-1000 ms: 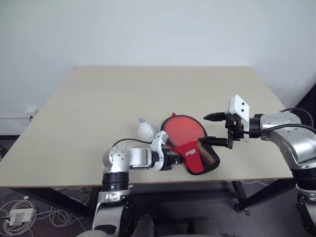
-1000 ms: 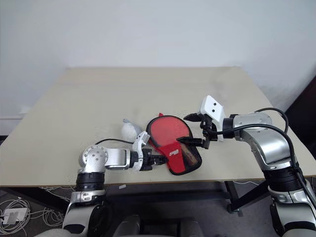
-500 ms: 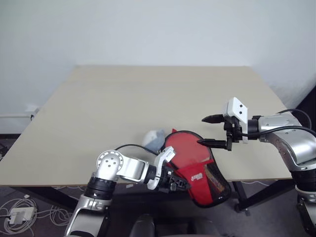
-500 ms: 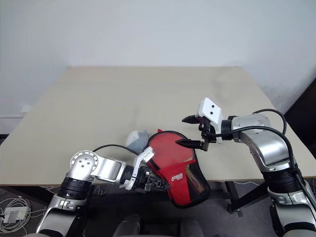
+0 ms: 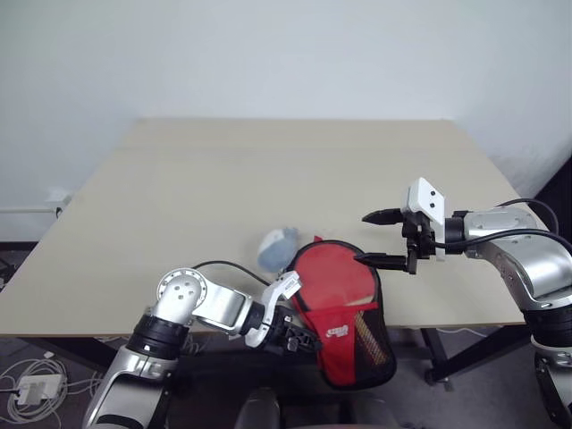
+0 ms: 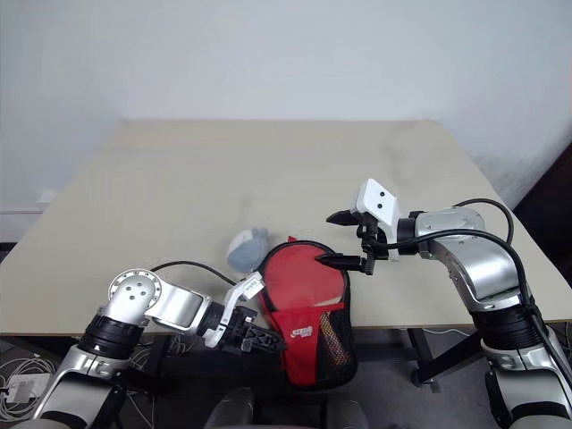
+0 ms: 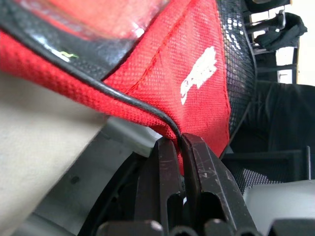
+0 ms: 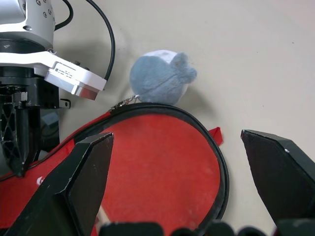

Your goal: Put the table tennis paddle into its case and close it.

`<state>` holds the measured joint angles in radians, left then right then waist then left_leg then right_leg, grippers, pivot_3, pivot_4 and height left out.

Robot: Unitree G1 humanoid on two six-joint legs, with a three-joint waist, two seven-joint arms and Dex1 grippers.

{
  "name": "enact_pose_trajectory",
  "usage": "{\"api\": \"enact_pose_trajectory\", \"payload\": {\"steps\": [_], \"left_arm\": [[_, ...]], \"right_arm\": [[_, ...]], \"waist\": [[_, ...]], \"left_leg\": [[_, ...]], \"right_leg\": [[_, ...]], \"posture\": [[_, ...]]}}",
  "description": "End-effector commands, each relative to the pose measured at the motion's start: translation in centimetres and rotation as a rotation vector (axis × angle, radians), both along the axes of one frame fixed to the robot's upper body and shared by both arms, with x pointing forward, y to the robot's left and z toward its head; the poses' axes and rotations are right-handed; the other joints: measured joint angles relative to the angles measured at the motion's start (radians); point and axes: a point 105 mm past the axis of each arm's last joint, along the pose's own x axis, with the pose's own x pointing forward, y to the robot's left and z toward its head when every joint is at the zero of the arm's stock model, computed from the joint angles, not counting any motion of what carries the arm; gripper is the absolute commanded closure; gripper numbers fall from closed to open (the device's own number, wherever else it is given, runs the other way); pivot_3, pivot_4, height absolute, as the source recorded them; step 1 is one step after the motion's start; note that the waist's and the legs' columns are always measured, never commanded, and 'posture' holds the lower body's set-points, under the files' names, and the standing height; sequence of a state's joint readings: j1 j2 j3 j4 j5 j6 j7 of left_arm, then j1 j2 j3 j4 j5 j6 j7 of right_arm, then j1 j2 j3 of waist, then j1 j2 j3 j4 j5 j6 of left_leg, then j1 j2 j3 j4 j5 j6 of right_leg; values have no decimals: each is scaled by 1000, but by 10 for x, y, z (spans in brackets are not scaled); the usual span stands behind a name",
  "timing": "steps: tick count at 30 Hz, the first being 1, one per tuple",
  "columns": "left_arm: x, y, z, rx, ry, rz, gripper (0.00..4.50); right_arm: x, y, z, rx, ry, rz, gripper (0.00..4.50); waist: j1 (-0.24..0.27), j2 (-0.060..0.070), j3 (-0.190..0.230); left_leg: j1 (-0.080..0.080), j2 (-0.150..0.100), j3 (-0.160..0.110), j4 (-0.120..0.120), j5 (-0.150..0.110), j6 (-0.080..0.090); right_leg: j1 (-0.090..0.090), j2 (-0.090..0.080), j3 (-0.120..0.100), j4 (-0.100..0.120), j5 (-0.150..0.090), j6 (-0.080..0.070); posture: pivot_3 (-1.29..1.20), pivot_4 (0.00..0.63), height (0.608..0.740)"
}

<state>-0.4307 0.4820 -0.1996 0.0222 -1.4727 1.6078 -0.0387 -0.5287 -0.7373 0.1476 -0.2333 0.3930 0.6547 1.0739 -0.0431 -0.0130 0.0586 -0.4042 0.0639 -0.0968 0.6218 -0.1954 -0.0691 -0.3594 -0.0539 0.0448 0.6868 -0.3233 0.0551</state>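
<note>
1. Your case [image 5: 344,308] is red fabric w/ white logo, black mesh and black trim. Its round end lies on the table [image 5: 179,206] near edge; the rest hangs off the front.
2. Red paddle face [image 8: 162,162] shows through the clear plastic window.
3. Pale blue-grey lump [image 5: 277,248] sits at 10 o'clock, touching the case rim.
4. Left gripper [image 7: 179,147], low off the edge, is pinched tight on the black trim.
5. Right gripper [image 5: 380,238] hovers at the case's 2 o'clock, fingers spread wide, holding nothing.
</note>
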Motion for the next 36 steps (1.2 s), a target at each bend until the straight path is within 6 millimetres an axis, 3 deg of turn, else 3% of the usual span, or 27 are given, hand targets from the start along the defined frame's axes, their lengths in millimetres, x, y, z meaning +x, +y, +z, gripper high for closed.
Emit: {"api": "enact_pose_trajectory", "payload": {"steps": [1,5,8,13,17,19,21,25,28,31,36], "left_arm": [[7,-2,6,-16,-39,9,4458],[11,-2,7,-14,-52,16,4458],[17,1,14,-30,-72,30,3799],[24,8,28,-51,-123,40,2143],[21,19,69,-124,-237,2,719],[17,27,80,-105,-286,-8,44],[15,33,86,-69,-335,-16,44],[38,54,115,-24,-586,100,44],[61,71,130,-21,-747,215,0],[90,99,147,-12,-964,366,0],[104,117,139,-10,-1069,449,0]], "right_arm": [[-2,4,8,13,-29,26,0],[-2,4,7,12,-27,27,0],[-1,4,6,12,-24,26,0],[-1,4,4,11,-19,25,0],[0,3,2,10,-12,22,0],[1,3,1,11,-10,21,0],[1,3,0,13,-5,19,0],[9,11,-2,55,9,-27,0],[17,17,-3,91,17,-75,593],[14,30,-9,119,46,-73,1640],[16,44,-19,149,75,-93,3434]], "waist": [[0,0,0],[0,0,0],[0,0,0],[0,0,0],[-1,-1,3],[-1,-1,4],[0,1,4],[0,0,7],[0,2,8],[0,3,9],[0,3,10]], "left_leg": [[0,0,0,0,0,0],[0,0,0,0,0,0],[0,0,0,0,0,0],[0,0,0,0,0,0],[-1,1,0,0,0,0],[-5,1,0,1,0,0],[-8,1,0,2,0,0],[-9,1,1,1,0,0],[-9,1,2,2,1,-1],[-9,1,2,2,1,-1],[-10,1,2,2,1,0]], "right_leg": [[0,0,0,0,0,0],[0,0,0,0,0,0],[0,0,0,0,0,0],[0,0,0,0,0,0],[-1,0,0,0,0,0],[-5,0,0,1,0,0],[-8,0,1,2,0,0],[-9,0,1,3,0,0],[-10,0,1,5,1,0],[-11,0,1,5,1,0],[-12,0,2,5,1,0]], "posture": [[0,0,684],[0,0,684],[0,0,684],[0,0,684],[0,0,684],[0,0,684],[0,0,684],[0,0,684],[0,0,684],[0,0,684],[0,0,684]]}}
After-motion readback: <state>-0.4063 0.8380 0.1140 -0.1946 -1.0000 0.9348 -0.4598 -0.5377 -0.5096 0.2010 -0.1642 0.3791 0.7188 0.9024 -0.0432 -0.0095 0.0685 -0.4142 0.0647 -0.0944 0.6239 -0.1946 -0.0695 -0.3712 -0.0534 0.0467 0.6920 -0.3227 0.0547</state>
